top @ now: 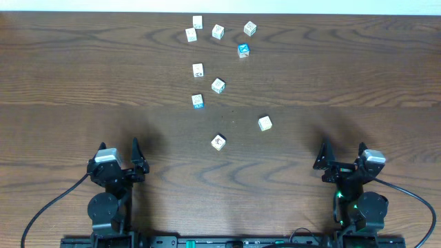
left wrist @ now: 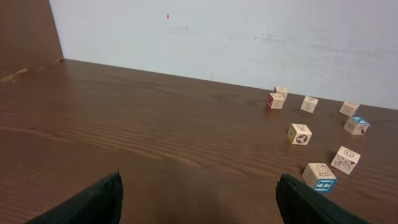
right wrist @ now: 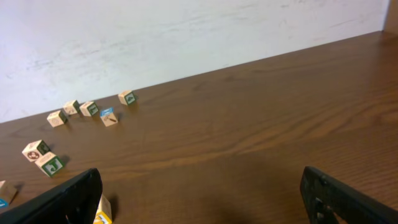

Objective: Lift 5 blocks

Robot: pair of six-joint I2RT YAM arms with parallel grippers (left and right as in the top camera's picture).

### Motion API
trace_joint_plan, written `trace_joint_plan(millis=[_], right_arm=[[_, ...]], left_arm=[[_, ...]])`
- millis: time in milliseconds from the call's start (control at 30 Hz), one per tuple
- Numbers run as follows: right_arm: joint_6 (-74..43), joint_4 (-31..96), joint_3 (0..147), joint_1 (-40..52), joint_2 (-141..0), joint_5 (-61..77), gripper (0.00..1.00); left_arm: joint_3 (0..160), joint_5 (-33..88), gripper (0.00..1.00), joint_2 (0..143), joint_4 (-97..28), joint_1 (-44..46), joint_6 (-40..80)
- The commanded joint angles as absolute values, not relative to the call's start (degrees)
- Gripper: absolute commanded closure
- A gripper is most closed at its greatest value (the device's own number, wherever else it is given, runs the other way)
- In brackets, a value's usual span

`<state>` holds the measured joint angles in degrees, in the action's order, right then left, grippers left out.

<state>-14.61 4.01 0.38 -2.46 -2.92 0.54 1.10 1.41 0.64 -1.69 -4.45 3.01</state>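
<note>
The left gripper (top: 119, 149) sits at the near left of the table (top: 62, 83), fingers spread wide with nothing between them. The blocks (top: 218, 85) are scattered from the table's middle to its far edge, so they lie far and to the right of it. The closest block (top: 218, 142) looks slightly nearer this arm. The second block (top: 264, 123), to its right, is nearer the right gripper (top: 342, 149), which is likewise spread and empty. As cubes they have no long axis, only a skew to match. The overhead view gives the layout. The left wrist view misses both near blocks but shows a red-marked block (left wrist: 274, 100). The right wrist view catches a near block (right wrist: 104, 211) just beside its left finger.
</note>
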Motion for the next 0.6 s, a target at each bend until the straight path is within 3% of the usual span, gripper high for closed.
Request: trace_joint_plan(millis=[0, 133, 233, 333, 567], right_arm=[[-15.68, 4.08, 0.32, -2.9, -3.03, 3.42, 0.01], [-17.1, 3.57, 1.15, -2.92, -3.01, 23.18, 0.01], [-27.66, 2.17, 1.17, -2.92, -3.01, 31.86, 0.01], [-22.37, -4.12, 2.07, -2.92, -3.03, 42.06, 0.01], [-7.75, 15.7, 18.63, -2.92, -11.51, 28.32, 0.01]], left_arm=[[0.25, 0.86, 0.21, 0.36, -4.05, -4.64, 3.29], [0.25, 0.84, 0.21, 0.36, -4.05, -4.64, 3.29], [0.25, 0.84, 0.21, 0.36, -4.05, -4.64, 3.29], [0.25, 0.86, 0.21, 0.36, -4.05, -4.64, 3.29], [0.25, 0.86, 0.21, 0.36, -4.05, -4.64, 3.29]])
